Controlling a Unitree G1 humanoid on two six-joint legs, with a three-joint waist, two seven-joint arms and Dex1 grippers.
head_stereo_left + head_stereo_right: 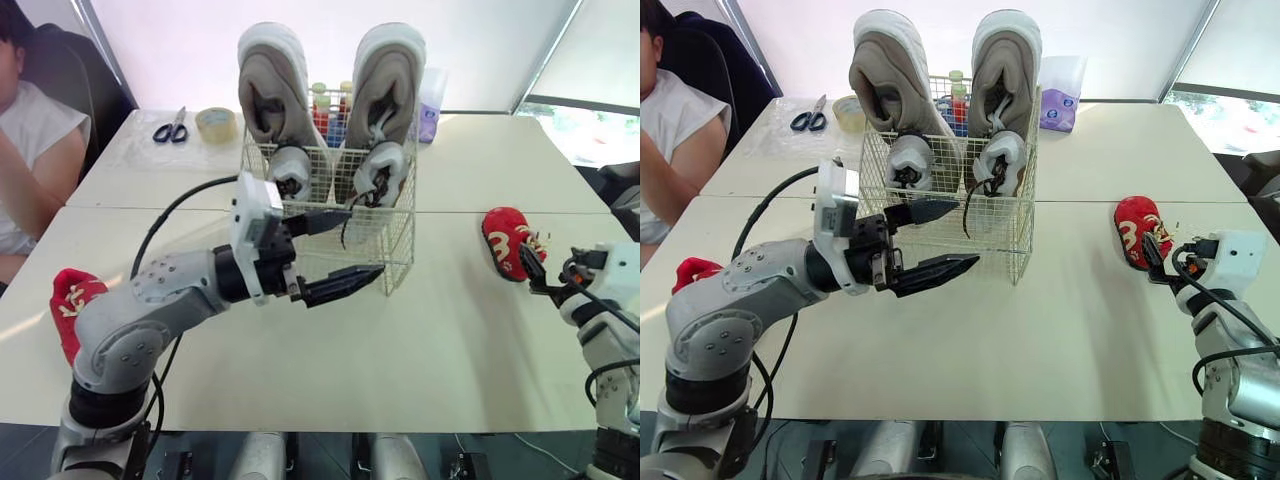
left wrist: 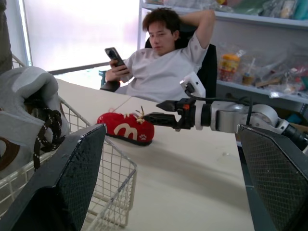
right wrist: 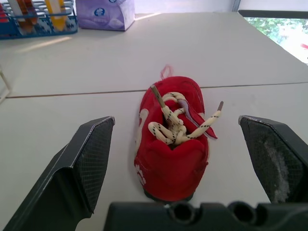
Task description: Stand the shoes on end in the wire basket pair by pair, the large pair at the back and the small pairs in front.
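The left end effector [image 1: 968,233] is released, fingers spread just in front of the wire basket [image 1: 395,250]. In the basket, two large grey shoes [image 1: 275,85] stand on end at the far side, with two small grey shoes [image 1: 290,165] before them. The right end effector [image 3: 175,120] is released too, facing a red shoe [image 1: 508,240] on the bench [image 1: 450,360]. A second red shoe [image 1: 75,300] lies at the left.

Silver-grey jointed arms [image 1: 150,310], black cables [image 1: 163,226], white wrist boxes [image 1: 255,215], black mesh-textured claw fingers [image 3: 91,159]
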